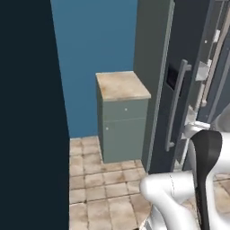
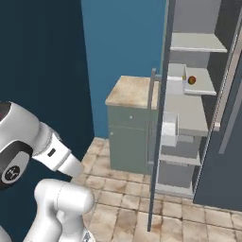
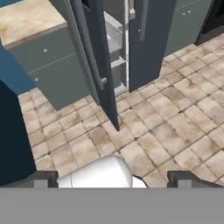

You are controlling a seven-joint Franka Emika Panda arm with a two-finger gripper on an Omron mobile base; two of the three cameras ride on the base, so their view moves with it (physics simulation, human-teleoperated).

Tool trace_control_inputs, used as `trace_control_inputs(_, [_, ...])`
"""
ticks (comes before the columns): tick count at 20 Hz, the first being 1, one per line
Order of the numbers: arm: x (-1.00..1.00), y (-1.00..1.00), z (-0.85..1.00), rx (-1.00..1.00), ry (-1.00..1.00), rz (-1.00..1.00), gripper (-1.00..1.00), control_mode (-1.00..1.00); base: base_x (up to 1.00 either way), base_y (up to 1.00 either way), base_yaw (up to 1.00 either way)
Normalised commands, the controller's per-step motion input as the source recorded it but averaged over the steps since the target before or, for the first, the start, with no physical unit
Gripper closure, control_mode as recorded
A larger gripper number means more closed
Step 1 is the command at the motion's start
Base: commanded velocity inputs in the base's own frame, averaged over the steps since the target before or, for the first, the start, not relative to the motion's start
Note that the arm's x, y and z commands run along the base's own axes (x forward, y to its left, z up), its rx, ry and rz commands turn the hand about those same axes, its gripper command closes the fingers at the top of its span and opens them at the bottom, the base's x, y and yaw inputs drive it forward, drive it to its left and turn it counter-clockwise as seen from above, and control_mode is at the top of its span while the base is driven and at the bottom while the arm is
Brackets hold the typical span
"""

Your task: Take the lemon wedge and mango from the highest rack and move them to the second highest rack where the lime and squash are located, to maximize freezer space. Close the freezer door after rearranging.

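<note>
freezer door [image 2: 159, 118] ajar, floor [image 3: 175, 109] clear

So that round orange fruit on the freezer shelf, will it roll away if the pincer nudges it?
Probably, yes. The orange fruit looks round like a ball and sits on a flat, smooth-looking shelf with no visible lip, so a sideways nudge could send it rolling. It looks small beside the shelf, so likely light. The open pincer should close from both sides.

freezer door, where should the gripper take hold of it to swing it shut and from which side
Best guess: the long vertical bar handle on the outer face of the freezer door. It stands off the panel on short mounts, so open jaws could close across it from the front, around mid-height. The gripper is open, empty and far off above the floor.
</note>
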Motion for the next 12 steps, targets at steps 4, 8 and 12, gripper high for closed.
trace_control_inputs(4, [0.0, 0.0, 0.0, 0.0, 0.0, 0.0, -1.0, 1.0, 0.55, 0.74, -0.46])
trace_control_inputs(8, [0.0, 0.0, 0.0, 0.0, 0.0, 0.0, -1.0, 1.0, 0.6, 0.44, -0.5])
trace_control_inputs(12, [0.0, 0.0, 0.0, 0.0, 0.0, 0.0, -1.0, 1.0, 0.59, 0.43, -0.56])
